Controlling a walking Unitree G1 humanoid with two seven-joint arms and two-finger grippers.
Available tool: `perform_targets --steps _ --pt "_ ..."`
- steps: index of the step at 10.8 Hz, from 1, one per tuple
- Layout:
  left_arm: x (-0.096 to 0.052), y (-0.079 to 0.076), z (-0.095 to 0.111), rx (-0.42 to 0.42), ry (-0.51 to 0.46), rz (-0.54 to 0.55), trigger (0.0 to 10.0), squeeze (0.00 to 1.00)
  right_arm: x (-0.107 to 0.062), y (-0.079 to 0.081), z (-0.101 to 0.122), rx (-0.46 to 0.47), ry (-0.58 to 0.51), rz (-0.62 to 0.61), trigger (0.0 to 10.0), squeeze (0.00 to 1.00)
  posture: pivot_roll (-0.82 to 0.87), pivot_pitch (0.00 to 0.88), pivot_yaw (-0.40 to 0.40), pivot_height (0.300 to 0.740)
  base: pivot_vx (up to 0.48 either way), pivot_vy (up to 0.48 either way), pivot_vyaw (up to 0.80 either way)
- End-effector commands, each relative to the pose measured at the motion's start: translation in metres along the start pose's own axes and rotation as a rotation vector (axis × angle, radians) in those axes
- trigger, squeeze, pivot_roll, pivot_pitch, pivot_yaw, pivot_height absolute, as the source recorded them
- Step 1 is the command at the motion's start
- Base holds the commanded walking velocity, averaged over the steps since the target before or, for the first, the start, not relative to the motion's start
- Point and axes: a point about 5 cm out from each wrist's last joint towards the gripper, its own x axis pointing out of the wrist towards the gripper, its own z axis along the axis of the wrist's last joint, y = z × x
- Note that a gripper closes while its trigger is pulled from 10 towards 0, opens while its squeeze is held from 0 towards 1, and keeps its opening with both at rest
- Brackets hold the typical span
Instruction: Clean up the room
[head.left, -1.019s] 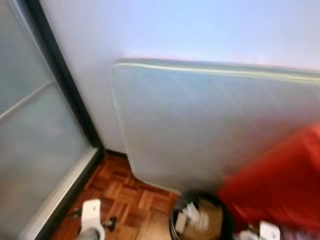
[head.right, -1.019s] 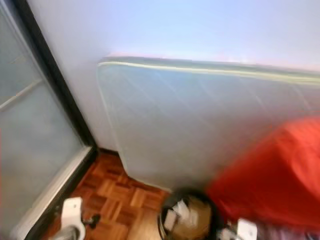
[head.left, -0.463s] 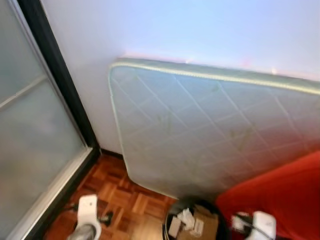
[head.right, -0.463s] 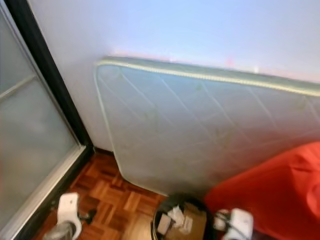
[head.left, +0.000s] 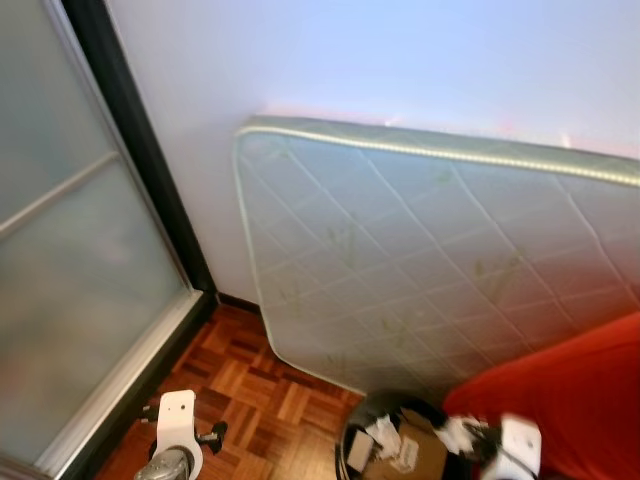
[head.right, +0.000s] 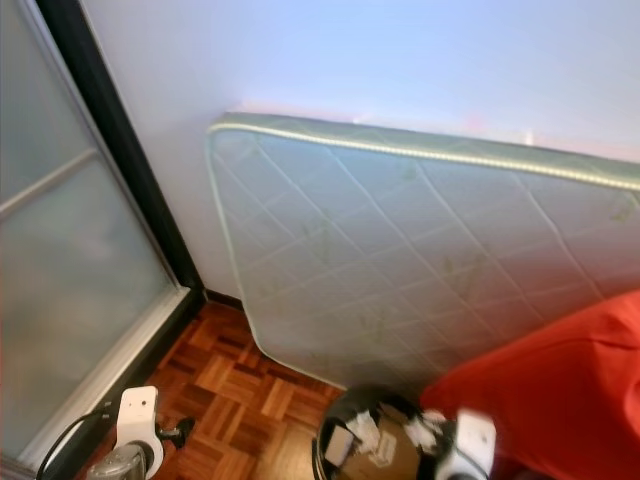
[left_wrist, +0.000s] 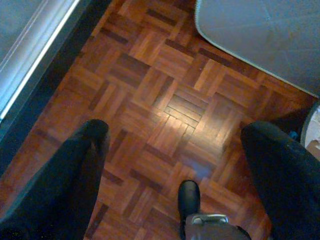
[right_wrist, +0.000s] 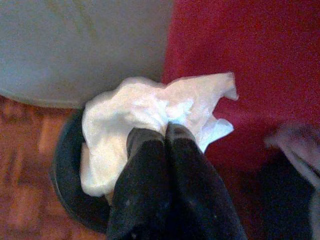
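Left eye view: a black bin (head.left: 385, 445) is seen near a leaning mattress (head.left: 440, 270); left wrist view: the left gripper (left_wrist: 175, 165) is held apart over parquet (left_wrist: 165, 100); right wrist view: the right gripper (right_wrist: 162, 137) is clamped on crumpled tissue (right_wrist: 145, 125) above the bin's far-right rim, where an early release could miss it.

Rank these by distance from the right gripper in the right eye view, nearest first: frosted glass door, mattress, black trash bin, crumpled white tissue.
1. Crumpled white tissue, clamped in the right gripper.
2. Black trash bin, directly below the gripper, with paper scraps inside.
3. Mattress, leaning against the wall behind the bin.
4. Frosted glass door, far off to the robot's left.
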Motion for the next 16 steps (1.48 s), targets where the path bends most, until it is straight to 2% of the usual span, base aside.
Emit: perform_targets --steps 1,2,4,6,10,13,16 --pt "0.000 0.000 -0.001 0.038 0.003 -0.004 10.0 0.00 0.011 0.020 0.032 -0.022 -0.105 0.068 10.0 0.00 0.07 0.001 0.040 0.740 0.000 0.000 0.00" --pt "0.000 -0.001 0.002 0.045 -0.010 -0.008 10.0 0.00 0.013 0.027 0.038 -0.040 -0.129 0.100 10.0 0.00 0.07 0.005 0.040 0.740 0.000 0.000 0.00" --pt "0.004 -0.005 0.022 0.037 -0.086 -0.015 10.0 0.00 0.014 0.035 0.045 -0.031 -0.158 0.148 10.0 0.00 0.08 0.013 0.032 0.740 0.000 0.000 0.00" --pt "0.006 -0.010 0.036 0.033 -0.135 -0.024 10.0 0.00 0.015 0.036 0.047 -0.030 -0.163 0.153 10.0 0.00 0.08 0.014 0.030 0.740 0.000 0.000 0.00" --pt "0.005 -0.014 0.033 0.051 -0.143 -0.034 10.0 0.00 0.015 0.039 0.041 -0.050 -0.124 0.162 10.0 0.00 0.07 0.028 0.037 0.740 0.000 0.000 0.00" --pt "0.005 -0.012 0.031 0.062 -0.139 -0.033 10.0 0.00 0.015 0.038 0.040 -0.055 -0.115 0.161 10.0 0.00 0.07 0.030 0.037 0.687 0.000 0.000 0.00" --pt "0.004 -0.014 0.028 0.068 -0.135 -0.040 10.0 0.00 0.015 0.039 0.042 -0.065 -0.127 0.172 10.0 0.00 0.07 0.042 0.028 0.677 0.000 0.000 0.00"
